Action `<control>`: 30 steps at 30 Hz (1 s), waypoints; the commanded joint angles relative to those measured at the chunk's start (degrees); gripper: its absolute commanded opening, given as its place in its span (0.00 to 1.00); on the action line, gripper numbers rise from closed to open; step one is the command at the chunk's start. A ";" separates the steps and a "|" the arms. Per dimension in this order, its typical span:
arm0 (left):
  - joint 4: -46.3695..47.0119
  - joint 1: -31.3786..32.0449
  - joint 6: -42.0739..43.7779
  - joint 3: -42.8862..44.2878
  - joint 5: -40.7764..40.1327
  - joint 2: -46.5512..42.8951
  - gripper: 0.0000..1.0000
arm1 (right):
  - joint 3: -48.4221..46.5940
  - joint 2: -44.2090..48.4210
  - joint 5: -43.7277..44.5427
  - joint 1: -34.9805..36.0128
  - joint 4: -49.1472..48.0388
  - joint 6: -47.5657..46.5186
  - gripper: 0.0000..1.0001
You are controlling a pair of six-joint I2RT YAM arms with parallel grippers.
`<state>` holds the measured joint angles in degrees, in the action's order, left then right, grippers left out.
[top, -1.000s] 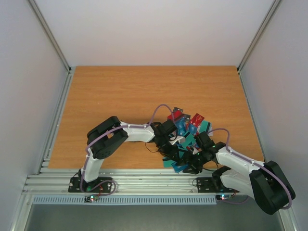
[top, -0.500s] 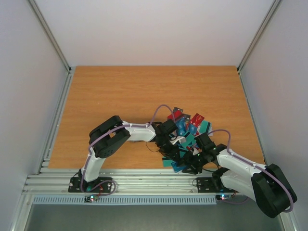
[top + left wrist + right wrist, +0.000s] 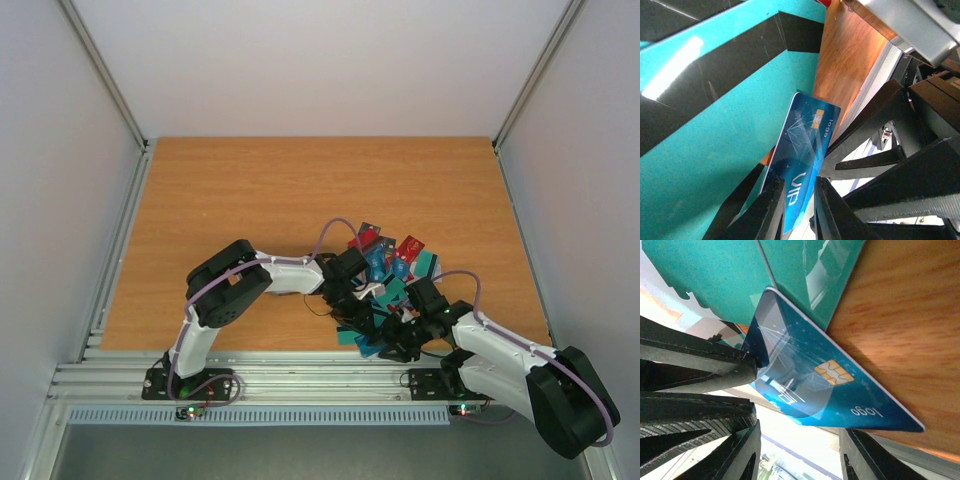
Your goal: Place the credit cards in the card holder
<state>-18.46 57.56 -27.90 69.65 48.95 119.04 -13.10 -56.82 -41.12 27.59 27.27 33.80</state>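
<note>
A blue credit card with a gold chip [image 3: 807, 140] sticks out over the table's near edge. My left gripper [image 3: 799, 186] is partly open at its end; the same card [image 3: 840, 385] shows in the right wrist view with the left fingers [image 3: 735, 367] apart at its corner. My right gripper [image 3: 799, 437] is partly open, its jaws apart near the card's free end. In the top view both grippers, left [image 3: 362, 312] and right [image 3: 392, 336], meet at the near side of the pile of credit cards [image 3: 390, 262]. Teal cards with black stripes [image 3: 715, 100] lie beside the blue one. The card holder is not in view.
The card pile lies on the wooden table [image 3: 250, 200] at centre right, close to the near edge. An aluminium rail [image 3: 300, 378] runs along that edge under both grippers. White walls enclose the table at the back and sides.
Both grippers stay together at the near side of the pile. The right arm has shifted slightly; the left arm has barely moved.
</note>
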 commanded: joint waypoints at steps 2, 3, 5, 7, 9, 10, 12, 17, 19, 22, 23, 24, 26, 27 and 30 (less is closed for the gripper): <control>-0.28 3.70 -1.84 -0.79 6.60 2.74 0.20 | -3.30 2.00 9.17 -0.43 -1.14 0.83 0.44; -0.06 3.70 -2.08 -0.79 6.76 2.58 0.20 | -3.73 2.82 9.43 -0.44 0.03 0.54 0.44; -0.09 3.70 -2.80 -0.65 6.91 2.36 0.20 | -4.34 4.42 10.00 -0.48 2.02 0.20 0.44; 0.23 3.66 -3.52 -0.77 7.08 2.10 0.20 | -4.40 5.72 10.32 -0.44 3.19 0.19 0.44; 0.04 3.61 -4.18 -0.69 6.76 1.71 0.20 | -4.08 6.62 10.37 -0.45 3.39 0.29 0.44; -0.18 3.55 -4.38 -0.72 6.61 1.41 0.20 | -3.91 6.66 10.30 -0.44 3.28 0.35 0.44; -1.16 3.33 -4.91 -0.46 5.54 0.60 0.20 | -3.63 6.19 9.68 -0.49 3.39 0.59 0.44; -5.80 2.58 -5.92 0.40 2.70 -0.42 0.20 | -2.47 6.95 8.95 -0.18 6.22 2.17 0.45; -10.32 2.55 -4.72 1.22 -0.44 -1.19 0.20 | -1.15 8.12 8.82 0.33 5.29 3.62 0.46; -12.99 2.56 -3.63 0.45 -4.52 -3.90 0.23 | 0.89 9.92 8.69 1.08 2.84 5.46 0.50; -13.81 2.55 -3.30 0.30 -5.49 -4.62 0.24 | 1.54 10.50 8.55 1.28 1.59 6.02 0.51; -14.52 2.56 -2.97 0.31 -6.36 -5.27 0.24 | 2.19 10.98 8.52 1.49 0.47 6.52 0.52; -16.09 2.56 -1.45 0.46 -9.01 -6.74 0.26 | 3.13 11.59 8.68 1.63 -1.14 7.28 0.53; -17.02 2.56 -0.93 0.78 -10.33 -7.33 0.27 | 3.47 11.42 8.69 1.73 -1.72 7.50 0.53; -19.96 2.56 1.74 1.75 -14.06 -8.31 0.29 | 3.95 10.22 8.82 2.08 -3.82 8.03 0.53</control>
<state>-32.40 59.96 -30.11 70.43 40.66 113.54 -10.02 -45.89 -35.46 29.21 30.06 39.72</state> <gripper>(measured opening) 0.281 0.533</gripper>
